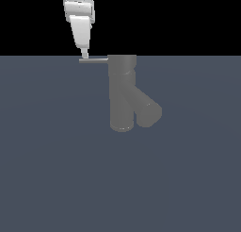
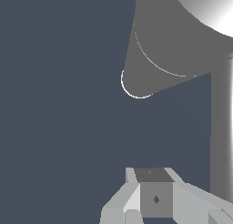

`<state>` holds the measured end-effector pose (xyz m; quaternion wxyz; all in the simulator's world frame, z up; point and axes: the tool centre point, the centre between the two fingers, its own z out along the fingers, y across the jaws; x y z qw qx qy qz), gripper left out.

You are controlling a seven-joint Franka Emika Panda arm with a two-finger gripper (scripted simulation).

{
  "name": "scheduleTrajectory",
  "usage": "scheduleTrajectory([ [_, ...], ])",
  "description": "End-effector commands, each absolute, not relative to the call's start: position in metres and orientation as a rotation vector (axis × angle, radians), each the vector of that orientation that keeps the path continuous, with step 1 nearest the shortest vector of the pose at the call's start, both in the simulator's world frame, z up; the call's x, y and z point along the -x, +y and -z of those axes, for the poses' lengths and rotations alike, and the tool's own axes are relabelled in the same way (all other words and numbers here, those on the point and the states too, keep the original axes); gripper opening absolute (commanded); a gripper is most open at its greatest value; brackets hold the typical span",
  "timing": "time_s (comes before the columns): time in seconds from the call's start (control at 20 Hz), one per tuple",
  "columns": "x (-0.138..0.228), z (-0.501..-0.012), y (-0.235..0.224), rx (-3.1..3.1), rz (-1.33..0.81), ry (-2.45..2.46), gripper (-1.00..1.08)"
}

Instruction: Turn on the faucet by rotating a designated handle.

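Observation:
The matte grey faucet (image 1: 123, 92) stands in the middle of the exterior view, with its thick spout (image 1: 147, 109) branching off diagonally toward the exterior view's right. The thin light-grey handle (image 1: 94, 61) juts from the cap toward the exterior view's left. My white gripper (image 1: 84, 53) hangs from above with its tip at the handle's outer end; the fingers look pressed together and hold nothing. In the wrist view the faucet (image 2: 168, 41) looms large, the handle (image 2: 221, 127) runs as a grey strip beside my gripper (image 2: 154, 196), and I cannot tell whether they touch.
A flat dark blue-grey floor (image 1: 56, 169) spreads around the faucet. A black background lies beyond its far edge.

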<state>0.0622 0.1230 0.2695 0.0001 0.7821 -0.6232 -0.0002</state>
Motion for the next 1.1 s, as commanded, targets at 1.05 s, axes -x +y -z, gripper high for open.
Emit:
scheduleTrajectory([
  [1.05, -0.003, -0.269, 0.106, -2.456, 0.000, -1.958, -1.00],
])
